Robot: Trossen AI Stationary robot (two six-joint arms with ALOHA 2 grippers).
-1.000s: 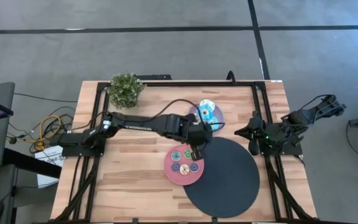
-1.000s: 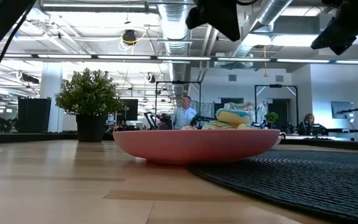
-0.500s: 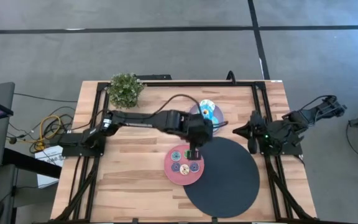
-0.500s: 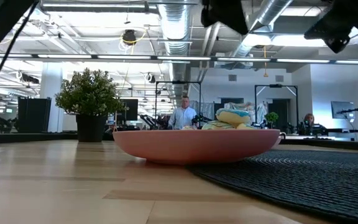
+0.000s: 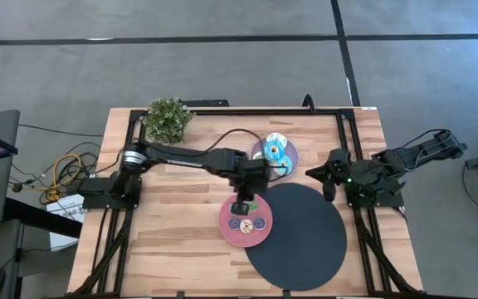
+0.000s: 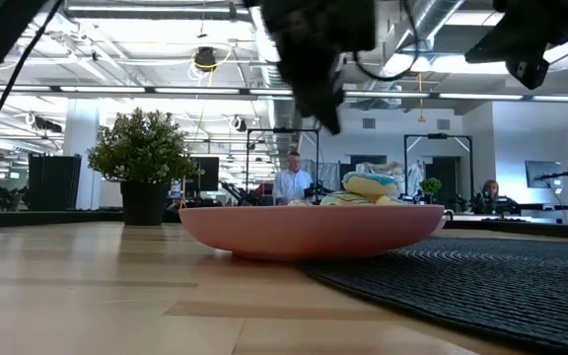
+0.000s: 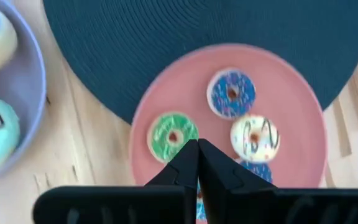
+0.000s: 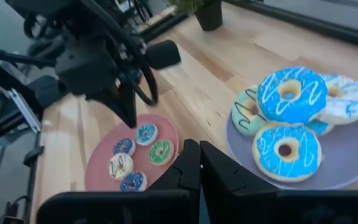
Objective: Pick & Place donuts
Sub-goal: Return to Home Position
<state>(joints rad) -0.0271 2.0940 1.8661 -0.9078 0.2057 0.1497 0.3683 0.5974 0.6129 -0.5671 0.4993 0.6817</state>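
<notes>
Left gripper [image 7: 197, 144]: fingers pressed flat together, nothing held between. Hangs in the air over the pink plate [image 7: 284, 93], tips downward, above the side toward the purple plate [image 7: 33, 93]. Touches no donut.

Directly below, on the pink plate, five small donuts [image 8: 146, 133], flat and near each other, none stacked. Among them a green donut [image 7: 173, 134], a white donut [image 7: 255, 138] with dark lines, a blue donut [image 7: 232, 93] with sprinkles. Another blue, half hidden behind the fingers in the left wrist view.

Pink plate itself with one side resting on the edge of the black disc [image 5: 305, 249], the other side on the wooden table [image 5: 164, 241].

Just beside, farther back, the purple plate with the big donuts [image 8: 291, 93] in a heap: two blue on top, a pale green below, a white and blue at the side. Exact number not possible to tell.

Right gripper [image 8: 197, 144]: also closed tight and empty. Waits raised at the right side of the table, near the black disc, facing both plates.

At the far left corner of the table, a small potted plant [image 5: 168, 119]. In the room behind, in the low view, a person [image 6: 289, 182] far off.
</notes>
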